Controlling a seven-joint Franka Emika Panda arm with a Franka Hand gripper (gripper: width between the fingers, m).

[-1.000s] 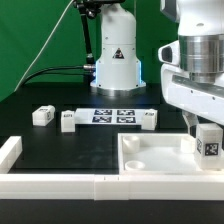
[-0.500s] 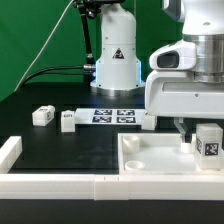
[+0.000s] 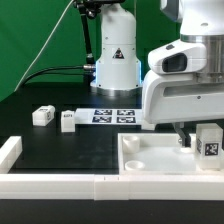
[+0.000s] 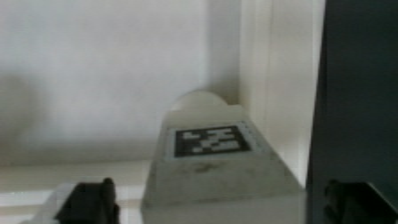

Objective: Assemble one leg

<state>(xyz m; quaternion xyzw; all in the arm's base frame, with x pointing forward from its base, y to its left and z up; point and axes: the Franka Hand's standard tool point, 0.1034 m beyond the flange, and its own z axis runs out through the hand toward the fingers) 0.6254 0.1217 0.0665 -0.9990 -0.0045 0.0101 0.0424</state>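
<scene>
A leg point(image 3: 207, 140), a chunky white block with a square tag on its face, stands upright in the right corner of the large white tray-like part point(image 3: 140, 160). My gripper point(image 3: 192, 135) hangs right over it. In the wrist view the leg point(image 4: 217, 150) sits between my two black fingertips point(image 4: 89, 200), with a gap on each side, so the gripper point(image 4: 217, 205) is open around it. Two more legs point(image 3: 42, 116) point(image 3: 68, 121) lie on the black table on the exterior view's left. Another point(image 3: 148, 120) is partly hidden behind my hand.
The marker board point(image 3: 112, 116) lies flat behind the tray. A long white rail point(image 3: 60, 185) runs along the front edge, with a white block point(image 3: 10, 150) at its left end. The robot base point(image 3: 117, 60) stands at the back.
My hand has turned in place. The leg in the tray corner has not moved.
</scene>
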